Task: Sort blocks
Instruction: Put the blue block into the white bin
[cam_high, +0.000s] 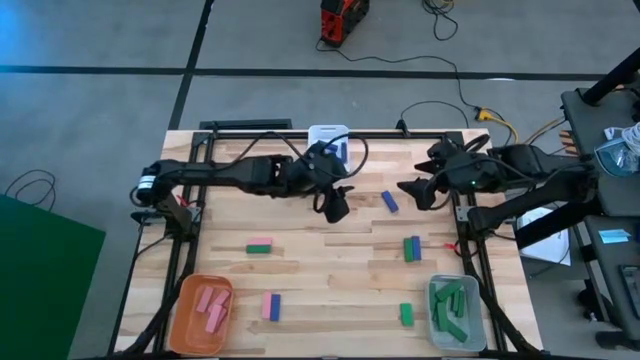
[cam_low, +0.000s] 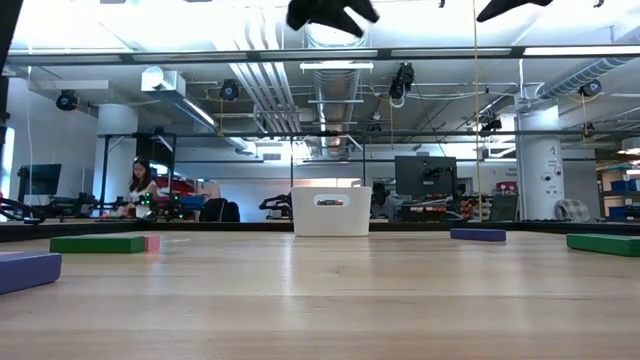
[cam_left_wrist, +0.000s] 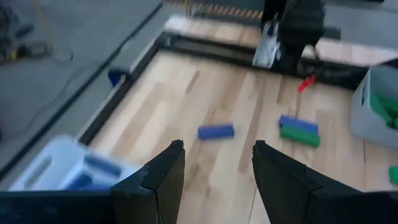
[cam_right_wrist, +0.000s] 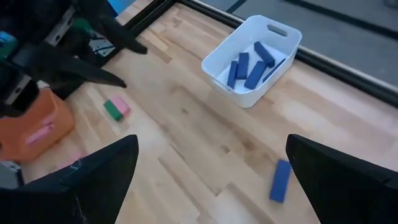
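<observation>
At the near left corner sits my orange bin (cam_high: 190, 318) with pink blocks (cam_high: 211, 306) lying in it. Just right of it on the table (cam_high: 320, 300), a pink block and blue block (cam_high: 271, 306) stand side by side, touching. Farther back, a green and pink pair (cam_high: 260, 247) lies touching near the left middle.

My left gripper (cam_high: 336, 205) hangs above the far middle of the table, just near of the white bin (cam_high: 322, 134) at the far edge. Its fingers (cam_left_wrist: 163, 177) are spread apart with nothing between them. The white bin holds several blue blocks (cam_right_wrist: 247, 65).

To the right of that gripper, a single blue block (cam_high: 390, 202) lies alone on the wood. Nearer and farther right, a green block and a blue block (cam_high: 412, 248) lie touching. A lone green block (cam_high: 406, 314) rests near the front edge, just left of the grey bin (cam_high: 436, 324), which holds green blocks (cam_high: 455, 305) at the near right corner.

My right gripper (cam_high: 412, 190) hovers at the far right, beside the table's right rail, with its fingers (cam_right_wrist: 93, 177) wide apart and empty.
</observation>
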